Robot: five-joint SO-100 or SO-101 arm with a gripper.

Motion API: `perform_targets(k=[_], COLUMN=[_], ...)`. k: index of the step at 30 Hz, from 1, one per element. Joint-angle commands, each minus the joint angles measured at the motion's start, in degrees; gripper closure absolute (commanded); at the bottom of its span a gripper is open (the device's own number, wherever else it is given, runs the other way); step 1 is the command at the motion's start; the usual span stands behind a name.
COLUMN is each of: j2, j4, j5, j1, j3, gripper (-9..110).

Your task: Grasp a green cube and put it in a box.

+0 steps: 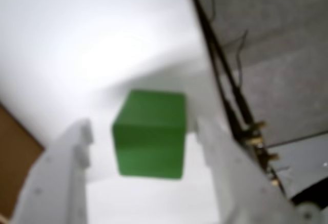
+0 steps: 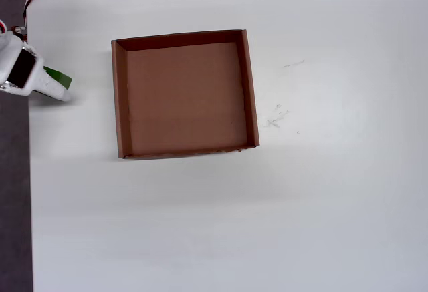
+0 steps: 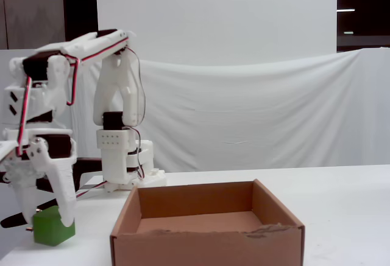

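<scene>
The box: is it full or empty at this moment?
Empty. The box shows only bare brown floor in the overhead view; the green cube sits outside it.

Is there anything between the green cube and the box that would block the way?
Nothing visible stands on the table between them. The green cube sits between the fingers of the open claw, left of the box in the fixed view. Only the box's own low wall has to be cleared, so the cube probably needs lifting.
</scene>
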Motion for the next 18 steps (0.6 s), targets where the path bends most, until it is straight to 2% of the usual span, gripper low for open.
perform_targets(k=[1, 18], j2=[0.00, -1.32], j4=[-1.05, -2.72], j5=[0.26, -0.26], j1=[-0.97, -1.49], j3=[-2.90, -2.02], gripper=[73, 73])
